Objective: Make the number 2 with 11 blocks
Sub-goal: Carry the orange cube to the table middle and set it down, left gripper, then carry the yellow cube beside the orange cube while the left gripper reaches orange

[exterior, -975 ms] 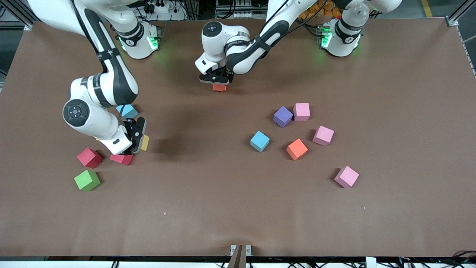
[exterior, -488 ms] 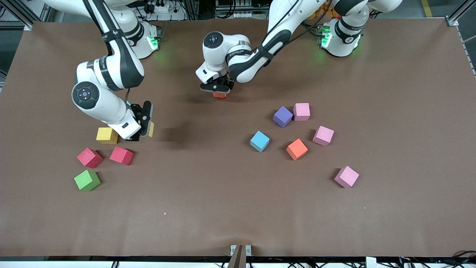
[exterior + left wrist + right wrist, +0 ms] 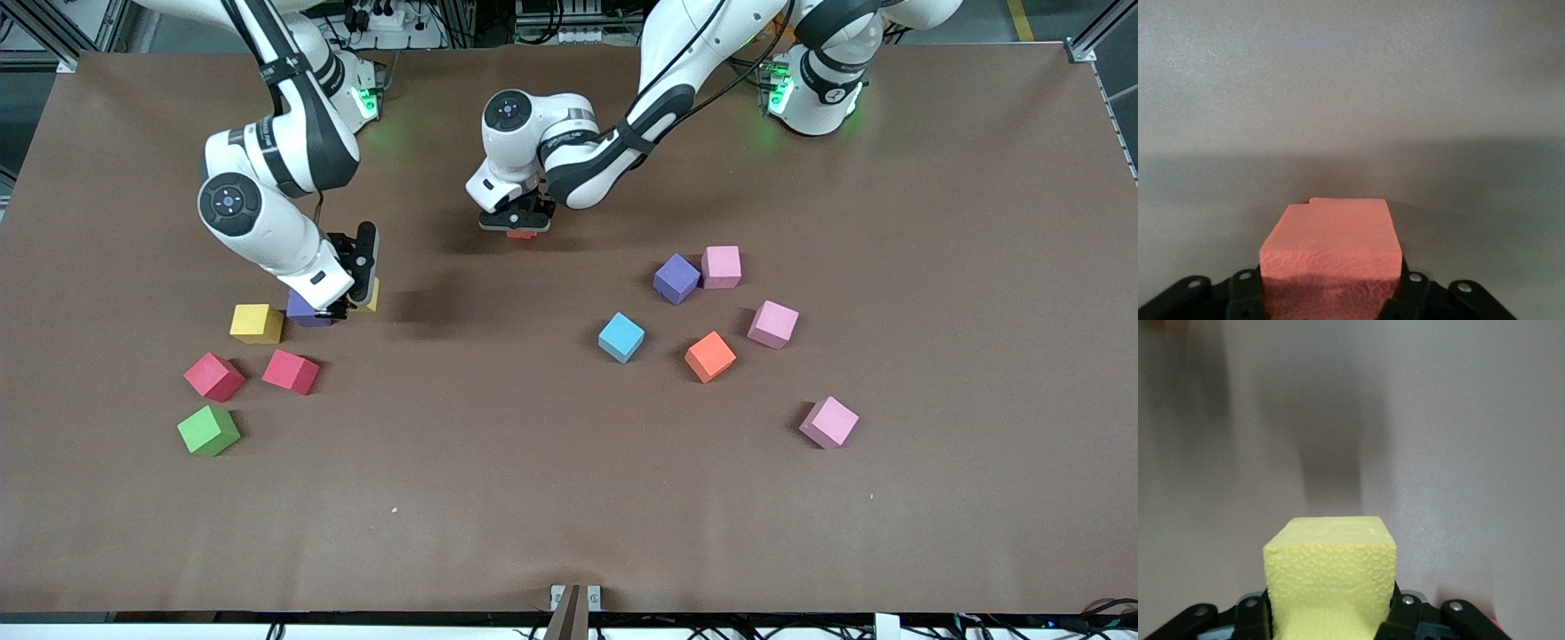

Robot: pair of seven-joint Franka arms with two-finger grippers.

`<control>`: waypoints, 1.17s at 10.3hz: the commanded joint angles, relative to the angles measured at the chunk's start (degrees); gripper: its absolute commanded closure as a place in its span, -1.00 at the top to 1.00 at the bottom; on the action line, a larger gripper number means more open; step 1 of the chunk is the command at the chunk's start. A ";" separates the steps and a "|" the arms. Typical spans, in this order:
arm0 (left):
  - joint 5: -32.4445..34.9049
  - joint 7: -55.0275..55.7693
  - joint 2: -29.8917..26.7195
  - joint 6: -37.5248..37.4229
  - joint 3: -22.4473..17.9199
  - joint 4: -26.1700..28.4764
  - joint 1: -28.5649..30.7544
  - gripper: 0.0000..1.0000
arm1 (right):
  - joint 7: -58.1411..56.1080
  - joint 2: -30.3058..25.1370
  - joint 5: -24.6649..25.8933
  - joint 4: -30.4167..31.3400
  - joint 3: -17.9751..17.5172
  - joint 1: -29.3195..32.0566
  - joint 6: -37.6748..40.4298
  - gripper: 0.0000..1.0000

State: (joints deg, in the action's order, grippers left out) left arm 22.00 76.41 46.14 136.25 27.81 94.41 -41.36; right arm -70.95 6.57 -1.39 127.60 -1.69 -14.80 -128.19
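My left gripper is low over the table's middle, near the robots' bases, opening around an orange block that seems to rest on the table. In the left wrist view that orange block fills the space between the fingers. My right gripper hangs over the table toward the right arm's end, shut on a yellow block, close beside a purple block. The other blocks lie scattered. The number 2 is out of view.
Near the right gripper lie a yellow block, two red blocks and a green one. Toward the left arm's end lie purple, light blue, orange and three pink blocks.
My right gripper has carried the yellow block away from the red blocks, uncovering a yellow and a purple block. My left gripper has sunk lower with the orange block.
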 commanded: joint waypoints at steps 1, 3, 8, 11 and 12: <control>-0.47 3.55 0.10 -1.51 -0.65 -1.24 -0.74 1.00 | 1.68 -1.30 -0.63 1.51 0.20 -0.31 -0.92 -0.08; -0.91 4.70 -3.14 -5.27 -0.39 -1.42 -0.04 1.00 | 3.62 -1.73 -0.63 1.51 0.20 -1.54 -0.40 -0.08; -7.04 9.63 -13.08 -14.86 -0.39 -1.16 12.57 1.00 | 3.80 -2.96 -0.63 1.60 0.20 -3.83 2.24 -0.12; -6.89 10.16 -13.53 -15.49 -0.56 -1.07 26.63 1.00 | 4.41 -4.62 -0.63 2.83 0.20 -8.64 2.07 -0.12; -6.63 10.07 -13.53 -15.23 -0.56 -0.89 30.77 1.00 | 5.37 -5.24 -0.63 3.61 0.11 -9.27 2.07 -0.12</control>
State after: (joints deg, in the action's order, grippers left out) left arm 16.21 85.82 33.65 120.90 26.51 91.95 -15.27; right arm -67.02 4.55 -1.43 128.40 -1.78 -21.95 -126.14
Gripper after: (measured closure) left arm 0.000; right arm 0.445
